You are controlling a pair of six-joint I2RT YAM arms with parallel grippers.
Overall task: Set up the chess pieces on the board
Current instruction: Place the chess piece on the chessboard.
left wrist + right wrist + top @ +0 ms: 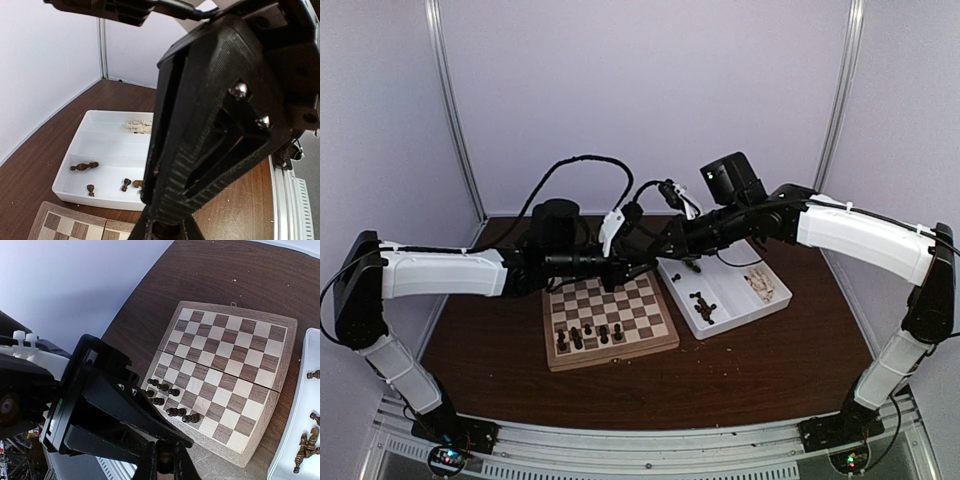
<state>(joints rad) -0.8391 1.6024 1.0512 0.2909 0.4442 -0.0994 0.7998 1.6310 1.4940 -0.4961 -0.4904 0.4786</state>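
The board [610, 312] lies at table centre with several dark chess pieces [590, 336] standing in its near rows; the right wrist view shows the board [225, 355] and these pieces [170, 401] too. My left gripper [625, 268] and right gripper [665, 250] meet tip to tip above the board's far edge. In the left wrist view my left gripper [167, 231] is closed on a small dark piece [167, 234]. In the right wrist view my right gripper [165, 462] is closed on a dark piece [165, 456]. More dark pieces [703, 303] lie in the tray.
A white compartmented tray [725, 315] sits right of the board, holding pale cream pieces [760, 285] along its right side. It shows in the left wrist view [100, 145] with loose dark pieces [84, 166]. Cables arch behind the grippers. White walls enclose the table.
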